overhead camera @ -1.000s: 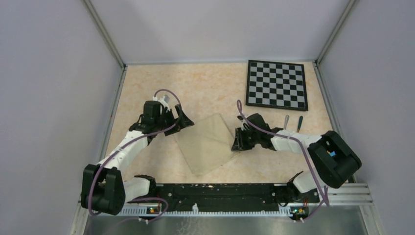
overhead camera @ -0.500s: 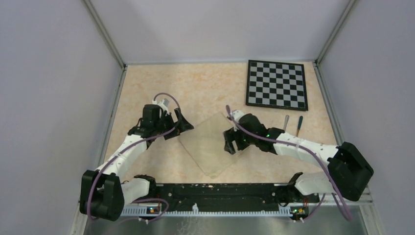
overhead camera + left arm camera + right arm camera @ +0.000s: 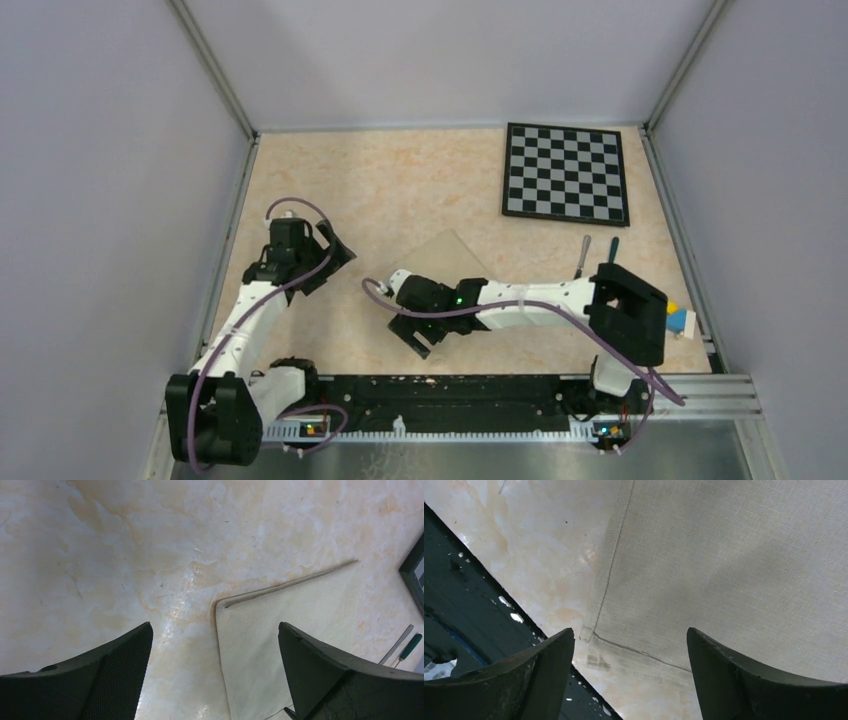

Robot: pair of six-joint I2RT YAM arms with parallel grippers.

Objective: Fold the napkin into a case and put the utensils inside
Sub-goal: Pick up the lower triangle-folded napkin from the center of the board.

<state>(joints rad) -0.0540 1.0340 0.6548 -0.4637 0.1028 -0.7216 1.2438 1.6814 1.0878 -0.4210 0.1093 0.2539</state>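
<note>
Right tool (image 3: 414,334) jaws spread, low over napkin (image 3: 441,262) corner; arm stretched leftward.

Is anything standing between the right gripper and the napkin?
Nothing visible does. The open right gripper is right over a hemmed corner of the napkin; only cloth and table show beneath it.

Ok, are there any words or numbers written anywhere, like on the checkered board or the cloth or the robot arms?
No text can be read in any view.
Checkered board: only black and white squares, no letters or numbers on its border.
Napkin: plain cloth, only stitching.
Left arm and right arm: no label or brand can be made out at this size.
</note>
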